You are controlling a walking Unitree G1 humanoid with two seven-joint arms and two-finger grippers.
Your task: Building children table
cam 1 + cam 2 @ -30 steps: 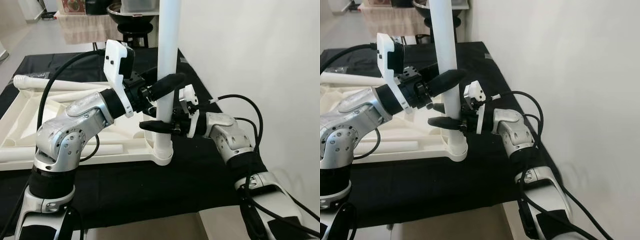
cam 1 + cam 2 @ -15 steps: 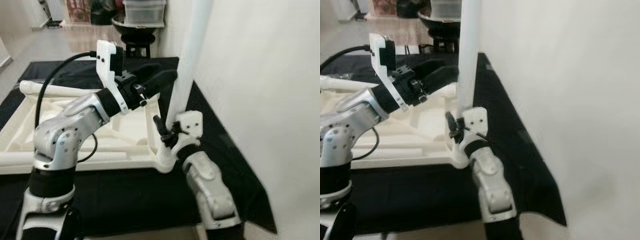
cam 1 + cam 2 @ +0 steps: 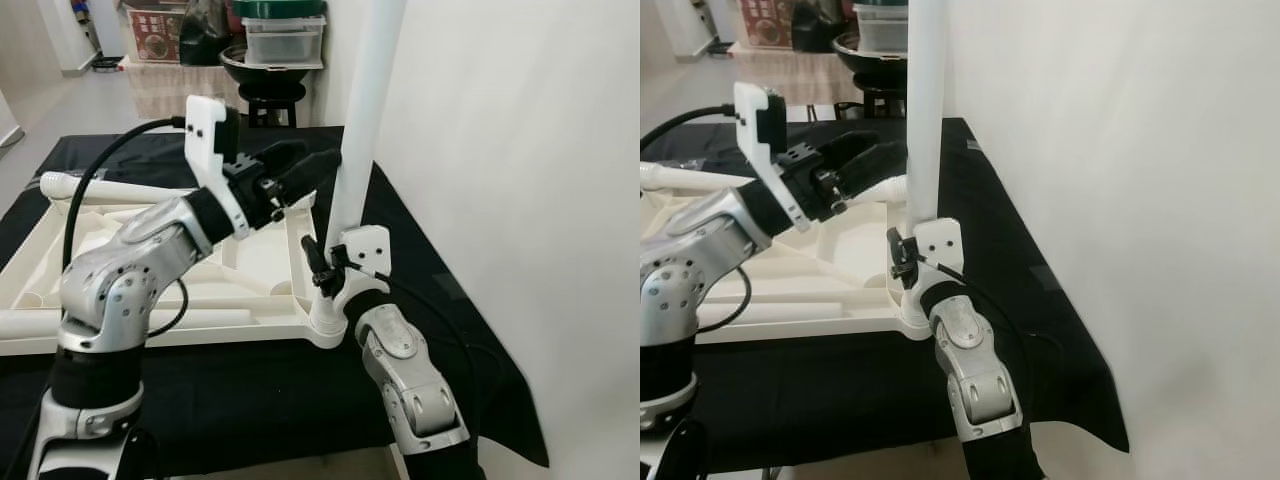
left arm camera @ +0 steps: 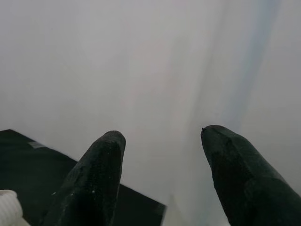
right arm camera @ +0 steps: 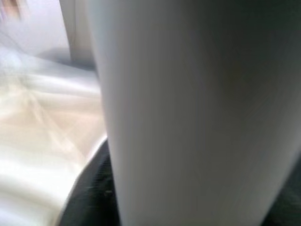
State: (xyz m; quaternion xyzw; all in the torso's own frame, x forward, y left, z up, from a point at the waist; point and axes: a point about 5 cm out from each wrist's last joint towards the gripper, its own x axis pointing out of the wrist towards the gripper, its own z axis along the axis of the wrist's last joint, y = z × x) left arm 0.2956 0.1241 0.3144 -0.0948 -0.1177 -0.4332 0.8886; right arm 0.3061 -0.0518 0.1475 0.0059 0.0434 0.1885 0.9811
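The upturned white tabletop (image 3: 60,250) lies flat on the black-covered desk (image 3: 250,390), and from its near right corner socket (image 3: 327,325) a white leg (image 3: 360,120) stands with its long axis almost vertical, pointing up and leaning slightly right toward the wall (image 3: 520,150). The right gripper (image 3: 322,268) presses against the leg low down, jaws seemingly clasped round it, while the left gripper (image 3: 300,172) sits just beside it higher up, jaws parted and holding nothing. If the leg is only part-seated, a sideways push could tip it out of the socket or against the wall.
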